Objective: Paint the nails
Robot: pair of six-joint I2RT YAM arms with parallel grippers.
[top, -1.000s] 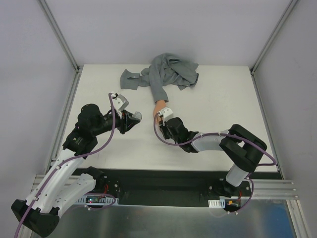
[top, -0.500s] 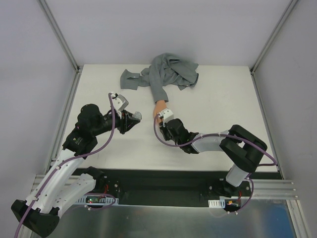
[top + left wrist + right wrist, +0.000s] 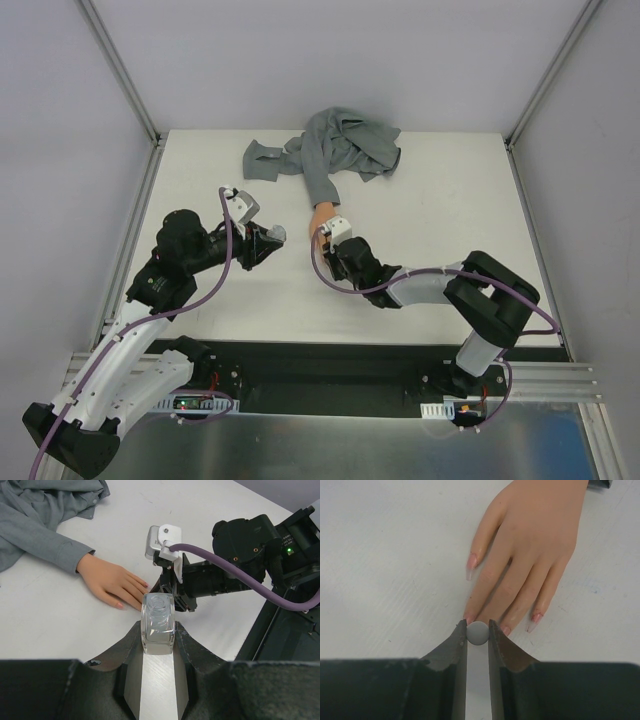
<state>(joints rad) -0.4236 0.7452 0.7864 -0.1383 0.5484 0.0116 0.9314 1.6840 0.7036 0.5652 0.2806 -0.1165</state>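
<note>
The peach mannequin hand (image 3: 319,216) lies flat on the white table, its grey sleeve (image 3: 335,150) trailing to the back. Its nails (image 3: 471,562) show pinkish in the right wrist view. My right gripper (image 3: 478,630) is shut on a round grey brush cap (image 3: 478,633), right at the tips of the middle fingers; the brush itself is hidden below the cap. In the top view the right gripper (image 3: 325,243) sits at the fingertips. My left gripper (image 3: 158,630) is shut on a small clear glass bottle (image 3: 158,622), open mouth up, held left of the hand (image 3: 112,582).
The grey fabric is bunched at the table's back middle (image 3: 350,135). My two wrists are close together near the table's centre. Metal frame posts (image 3: 120,70) stand at the back corners.
My right wrist has shifted very slightly toward the near right at the fingertips. The left arm and the bottle have not moved.
</note>
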